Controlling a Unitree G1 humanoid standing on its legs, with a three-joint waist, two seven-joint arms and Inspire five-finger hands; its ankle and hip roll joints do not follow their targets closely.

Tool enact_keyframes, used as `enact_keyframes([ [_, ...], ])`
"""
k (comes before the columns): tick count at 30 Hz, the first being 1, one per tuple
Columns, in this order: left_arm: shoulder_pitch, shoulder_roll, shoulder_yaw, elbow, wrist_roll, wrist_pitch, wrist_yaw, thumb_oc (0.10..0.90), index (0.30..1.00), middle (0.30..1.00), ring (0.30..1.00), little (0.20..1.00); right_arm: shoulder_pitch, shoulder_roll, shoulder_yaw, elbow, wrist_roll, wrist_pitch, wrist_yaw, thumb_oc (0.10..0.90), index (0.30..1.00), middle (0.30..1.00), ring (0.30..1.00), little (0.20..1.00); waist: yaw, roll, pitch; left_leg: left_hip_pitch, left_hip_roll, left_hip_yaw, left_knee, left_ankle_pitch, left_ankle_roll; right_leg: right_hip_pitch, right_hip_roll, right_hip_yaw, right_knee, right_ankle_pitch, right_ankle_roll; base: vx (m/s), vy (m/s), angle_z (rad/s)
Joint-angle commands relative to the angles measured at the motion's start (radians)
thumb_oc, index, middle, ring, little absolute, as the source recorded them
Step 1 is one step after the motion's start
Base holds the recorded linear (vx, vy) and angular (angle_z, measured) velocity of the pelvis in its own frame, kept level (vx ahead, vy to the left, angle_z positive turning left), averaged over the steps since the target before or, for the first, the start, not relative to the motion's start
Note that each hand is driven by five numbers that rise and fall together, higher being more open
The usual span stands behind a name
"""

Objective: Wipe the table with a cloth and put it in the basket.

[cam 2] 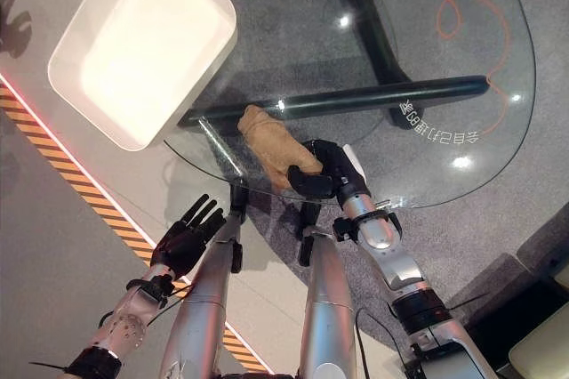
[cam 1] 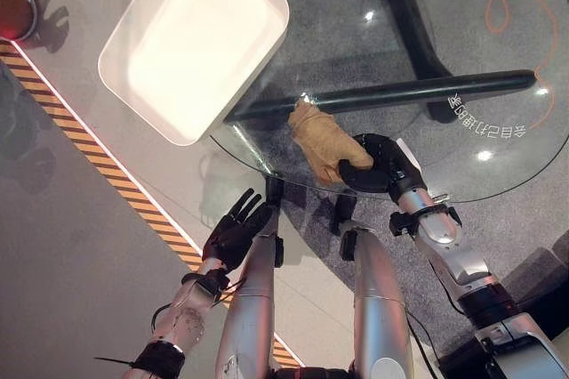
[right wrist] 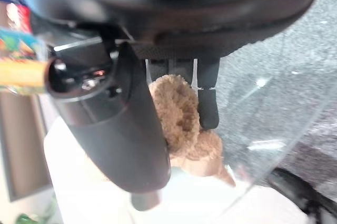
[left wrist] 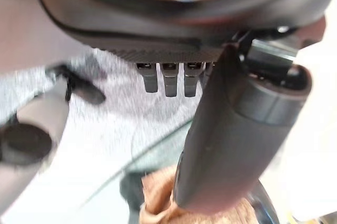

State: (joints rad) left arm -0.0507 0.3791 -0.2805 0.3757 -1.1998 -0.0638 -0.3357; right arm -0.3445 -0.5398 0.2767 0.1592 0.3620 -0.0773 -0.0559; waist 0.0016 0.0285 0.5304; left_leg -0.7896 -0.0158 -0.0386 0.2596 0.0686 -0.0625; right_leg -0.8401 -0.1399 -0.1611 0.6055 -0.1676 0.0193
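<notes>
Nearest the robot, the left hand [cam 1: 236,229] hangs higher than the glass and short of its edge, fingers straight and spread, holding nothing and well apart from the work. Just beyond it runs the near curved edge of the round glass tabletop [cam 1: 498,85], and the right hand [cam 1: 373,164] sits right at that edge with its fingers and thumb curled round one end of the tan cloth [cam 1: 322,139]; the right wrist view shows the bunched fabric pinched between thumb and fingers [right wrist: 208,100]. The cloth is held up above the glass, its long axis running away from the right hand, up and toward the robot's left, so its free end points at the basket. The white basket [cam 1: 124,32], a shallow open tray, stands farther off on the left, its nearer corner jutting out over the rim of the glass. The move ahead, as I judge it, turns on this line: the basket lies along the cloth's own axis, past its free end, so the right hand, already holding the cloth and nearer it than the left, has the direct path. Toward the far side the glass offers open room for wiping strokes, with the dark table frame [cam 1: 391,94] showing through beneath it; the nearness of the glass edge leaves little margin on the robot's side, and the cloth could slip off there.
</notes>
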Motion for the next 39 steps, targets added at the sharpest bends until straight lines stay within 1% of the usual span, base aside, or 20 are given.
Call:
enact_keyframes([
  [1,0.106,0.001,0.002,-0.150,-0.082,0.045,-0.149,0.800,0.900,0.900,0.900,0.900,0.021,-0.009,-0.048,-0.215,0.102,-0.159,0.076,0.100,0.300,0.300,0.300,0.200,0.004,0.011,-0.010,0.023,-0.055,0.075,0.193,-0.160,0.090,0.094,0.081,0.008,-0.234,0.146,0.019,0.00,0.000,0.00],
  [3,0.113,0.005,0.002,-0.184,-0.127,0.055,-0.178,0.800,0.900,0.900,0.900,0.900,0.030,-0.006,-0.049,-0.248,0.143,-0.174,0.124,0.100,0.300,0.300,0.300,0.200,0.002,0.010,-0.010,0.031,-0.054,0.077,0.192,-0.161,0.091,0.103,0.082,0.010,-0.235,0.145,0.019,0.00,0.000,0.00],
  [5,0.108,0.003,0.005,-0.236,-0.189,0.083,-0.205,0.800,0.900,0.900,0.900,0.900,0.033,0.004,-0.046,-0.307,0.194,-0.188,0.192,0.100,0.300,0.300,0.300,0.200,-0.001,0.005,-0.010,0.036,-0.051,0.080,0.197,-0.166,0.092,0.111,0.083,0.014,-0.236,0.144,0.019,0.00,0.000,0.00],
  [8,0.099,0.007,-0.008,-0.276,-0.224,0.114,-0.243,0.800,0.900,0.900,0.900,0.900,0.038,0.015,-0.040,-0.372,0.203,-0.202,0.245,0.100,0.300,0.300,0.300,0.200,-0.007,-0.002,-0.010,0.035,-0.049,0.082,0.203,-0.168,0.093,0.110,0.086,0.020,-0.238,0.148,0.020,0.00,0.000,0.00],
  [10,0.087,0.004,-0.024,-0.302,-0.287,0.150,-0.285,0.800,0.900,0.900,0.900,0.900,0.035,0.011,-0.035,-0.403,0.189,-0.211,0.275,0.100,0.300,0.300,0.300,0.200,-0.013,-0.008,-0.010,0.029,-0.045,0.085,0.208,-0.168,0.094,0.104,0.090,0.028,-0.237,0.152,0.020,0.00,0.000,0.00],
  [13,0.076,0.003,-0.024,-0.315,-0.324,0.164,-0.299,0.800,0.900,0.900,0.900,0.900,0.033,0.001,-0.032,-0.416,0.190,-0.218,0.306,0.100,0.300,0.300,0.300,0.200,-0.018,-0.017,-0.010,0.029,-0.042,0.090,0.209,-0.170,0.095,0.103,0.092,0.032,-0.240,0.156,0.021,0.00,0.000,0.00],
  [14,0.074,0.003,-0.026,-0.318,-0.327,0.163,-0.298,0.800,0.900,0.900,0.900,0.900,0.033,-0.001,-0.031,-0.418,0.190,-0.218,0.307,0.100,0.300,0.300,0.300,0.200,-0.019,-0.018,-0.010,0.029,-0.041,0.091,0.209,-0.170,0.096,0.102,0.093,0.032,-0.240,0.156,0.021,0.00,0.000,0.00],
  [15,0.061,0.006,-0.033,-0.335,-0.376,0.152,-0.296,0.800,0.900,0.900,0.900,0.900,0.030,-0.016,-0.020,-0.436,0.196,-0.221,0.319,0.100,0.300,0.300,0.300,0.200,-0.024,-0.025,-0.010,0.026,-0.039,0.095,0.207,-0.168,0.097,0.102,0.097,0.036,-0.247,0.162,0.022,0.00,0.000,0.00],
  [17,0.054,0.006,-0.029,-0.338,-0.403,0.151,-0.297,0.800,0.900,0.900,0.900,0.900,0.032,-0.018,-0.018,-0.440,0.200,-0.223,0.327,0.100,0.300,0.300,0.300,0.200,-0.026,-0.029,-0.010,0.028,-0.038,0.097,0.206,-0.167,0.096,0.105,0.099,0.038,-0.250,0.163,0.023,0.00,-0.003,-0.02],
  [20,0.047,0.007,-0.018,-0.344,-0.439,0.158,-0.302,0.800,0.900,0.900,0.900,0.900,0.038,-0.021,-0.014,-0.442,0.198,-0.230,0.325,0.100,0.300,0.300,0.300,0.200,-0.029,-0.033,-0.010,0.028,-0.037,0.100,0.206,-0.167,0.095,0.106,0.099,0.039,-0.253,0.165,0.024,0.00,-0.002,-0.01],
  [22,0.034,0.014,-0.002,-0.353,-0.502,0.176,-0.331,0.800,0.900,0.900,0.900,0.900,0.046,-0.029,-0.007,-0.434,0.206,-0.248,0.325,0.100,0.300,0.300,0.300,0.200,-0.031,-0.039,-0.010,0.029,-0.036,0.101,0.204,-0.166,0.094,0.111,0.101,0.041,-0.263,0.169,0.024,0.00,0.000,0.00],
  [25,0.025,0.018,0.002,-0.360,-0.515,0.178,-0.332,0.800,0.900,0.900,0.900,0.900,0.049,-0.027,-0.002,-0.433,0.198,-0.255,0.333,0.100,0.300,0.300,0.300,0.200,-0.032,-0.042,-0.010,0.030,-0.037,0.101,0.203,-0.165,0.092,0.115,0.100,0.041,-0.269,0.173,0.025,0.00,-0.007,-0.04],
  [30,0.009,0.025,0.004,-0.376,-0.526,0.169,-0.319,0.800,0.900,0.900,0.900,0.900,0.040,-0.040,0.015,-0.440,0.193,-0.248,0.331,0.100,0.300,0.300,0.300,0.200,-0.031,-0.047,-0.010,0.030,-0.036,0.102,0.199,-0.160,0.089,0.118,0.099,0.040,-0.276,0.175,0.024,-0.01,-0.006,-0.04],
  [31,-0.005,0.025,0.008,-0.378,-0.527,0.167,-0.317,0.800,0.900,0.900,0.900,0.900,0.027,-0.042,0.011,-0.442,0.193,-0.246,0.332,0.100,0.300,0.300,0.300,0.200,-0.035,-0.050,-0.010,0.000,-0.039,0.109,0.192,-0.130,0.093,0.091,0.094,0.038,-0.284,0.201,0.018,-0.06,-0.001,-0.01],
  [32,-0.005,0.026,0.008,-0.378,-0.532,0.161,-0.316,0.800,0.900,0.900,0.900,0.900,0.029,-0.045,0.014,-0.446,0.194,-0.242,0.347,0.100,0.300,0.300,0.300,0.200,-0.035,-0.050,-0.010,0.000,-0.038,0.110,0.190,-0.128,0.092,0.091,0.095,0.038,-0.285,0.202,0.017,-0.06,0.001,0.00],
  [33,-0.007,0.027,0.009,-0.378,-0.538,0.156,-0.314,0.800,0.900,0.900,0.900,0.900,0.033,-0.044,0.015,-0.450,0.189,-0.238,0.360,0.100,0.300,0.300,0.300,0.200,-0.036,-0.050,-0.010,0.000,-0.039,0.110,0.189,-0.128,0.093,0.090,0.096,0.038,-0.284,0.202,0.017,0.06,0.009,-0.01],
  [34,0.006,0.025,0.007,-0.376,-0.544,0.147,-0.315,0.800,0.900,0.900,0.900,0.900,0.050,-0.045,0.029,-0.459,0.171,-0.216,0.376,0.100,0.300,0.300,0.300,0.200,-0.033,-0.049,-0.010,0.029,-0.037,0.102,0.193,-0.157,0.089,0.115,0.101,0.041,-0.275,0.175,0.023,0.06,0.006,-0.01],
  [36,0.003,0.030,0.014,-0.384,-0.546,0.139,-0.313,0.800,0.900,0.900,0.900,0.900,0.054,-0.058,0.040,-0.468,0.158,-0.195,0.385,0.100,0.300,0.300,0.300,0.200,-0.033,-0.051,-0.010,0.026,-0.036,0.102,0.193,-0.156,0.088,0.113,0.100,0.040,-0.274,0.174,0.023,0.00,0.001,-0.03],
  [37,-0.012,0.032,0.019,-0.386,-0.545,0.137,-0.312,0.800,0.900,0.900,0.900,0.900,0.044,-0.063,0.038,-0.471,0.159,-0.191,0.391,0.100,0.300,0.300,0.300,0.200,-0.036,-0.055,-0.010,-0.004,-0.039,0.107,0.187,-0.125,0.092,0.085,0.096,0.038,-0.282,0.201,0.017,-0.06,-0.004,-0.03],
  [39,-0.012,0.035,0.019,-0.389,-0.543,0.133,-0.313,0.800,0.900,0.900,0.900,0.900,0.049,-0.069,0.043,-0.473,0.161,-0.184,0.407,0.100,0.300,0.300,0.300,0.200,-0.037,-0.055,-0.010,-0.005,-0.039,0.106,0.187,-0.124,0.092,0.084,0.096,0.038,-0.283,0.201,0.017,-0.03,-0.003,0.00],
])
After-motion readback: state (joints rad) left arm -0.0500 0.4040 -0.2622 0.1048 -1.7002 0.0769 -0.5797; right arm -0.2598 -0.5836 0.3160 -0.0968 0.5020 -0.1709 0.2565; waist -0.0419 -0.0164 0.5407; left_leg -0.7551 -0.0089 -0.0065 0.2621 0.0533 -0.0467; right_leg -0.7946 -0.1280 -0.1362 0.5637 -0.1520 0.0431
